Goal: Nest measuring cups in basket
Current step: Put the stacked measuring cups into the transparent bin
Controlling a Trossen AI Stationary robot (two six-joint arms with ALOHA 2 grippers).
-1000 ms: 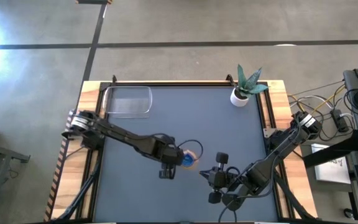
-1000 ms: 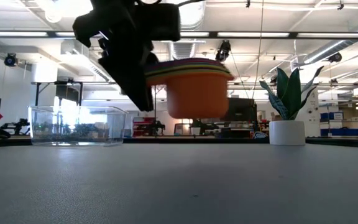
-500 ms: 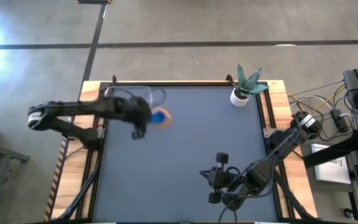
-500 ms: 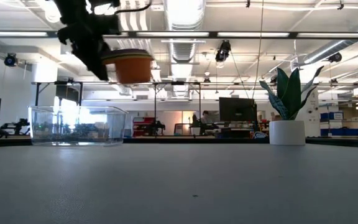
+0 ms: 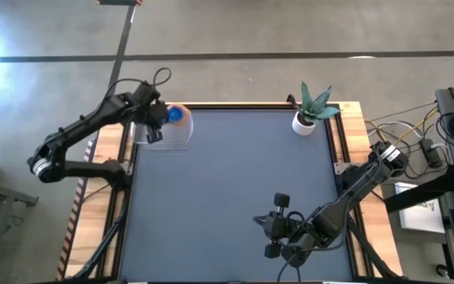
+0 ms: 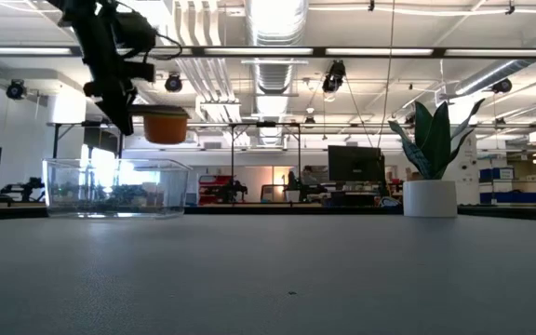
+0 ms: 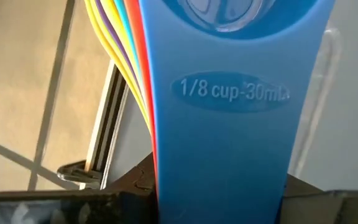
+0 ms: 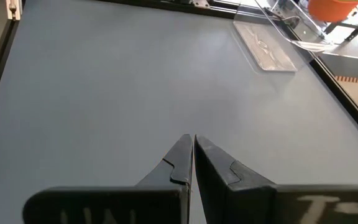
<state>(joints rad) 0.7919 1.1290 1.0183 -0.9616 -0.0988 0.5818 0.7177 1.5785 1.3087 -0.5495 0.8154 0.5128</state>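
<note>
A grey table (image 5: 235,181) fills the frame's middle, concrete floor (image 5: 251,28) above; a potted plant (image 5: 312,109) sits upper right. At upper left the left gripper (image 5: 158,118) clamps the stacked measuring cups (image 5: 176,115) by their handles above the clear basket (image 5: 166,136); the blue handle (image 7: 235,124) reads "1/8 cup-30mL". The right gripper (image 8: 192,163), jaws together and empty, waits at lower centre.

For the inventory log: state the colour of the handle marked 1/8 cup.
Blue. The handle lies on top of the stacked handles, clearest in the left wrist view.

Nested cups (image 5: 176,115) over basket (image 5: 181,140)

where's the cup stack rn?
High view: far left corner, cup stack held in the left pincer above the basket, not yet set down.
</note>
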